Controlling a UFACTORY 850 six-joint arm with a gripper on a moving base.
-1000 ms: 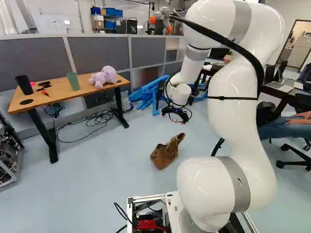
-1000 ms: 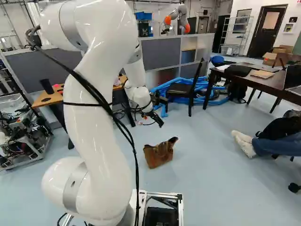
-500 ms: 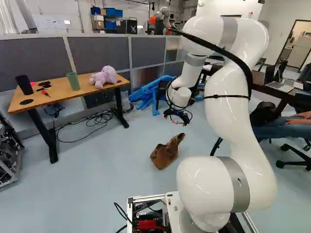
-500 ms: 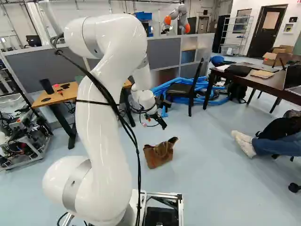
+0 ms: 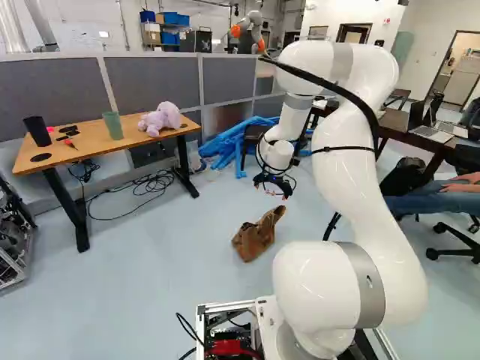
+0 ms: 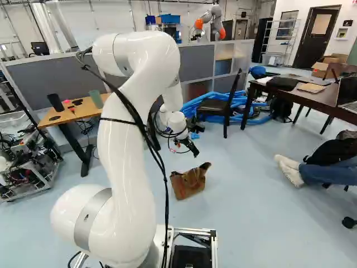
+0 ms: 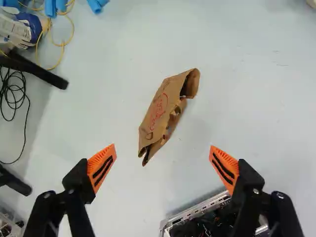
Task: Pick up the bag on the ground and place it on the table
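Brown paper bag (image 5: 253, 235): lying on the floor (image 5: 150, 285), well apart from the wood-topped table (image 5: 88, 144). Hovering above the floor with the black gripper (image 5: 274, 193) spread wide, pointing both orange-padded fingers (image 7: 102, 167) downward, staying clear of it.

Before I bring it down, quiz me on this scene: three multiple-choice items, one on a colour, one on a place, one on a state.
1. What colour is the plush toy on the wooden table?
A) Green
B) Light purple
C) Yellow

2. Where is the brown bag?
A) On the floor
B) On the wooden table
C) On the black chair

3. How do the fingers of the end effector stand?
A) Shut on the brown bag
B) Shut and empty
C) Open

1 B: the left base view shows its colour.
2 A: both base views show it there.
3 C: the wrist view shows the orange pads wide apart.
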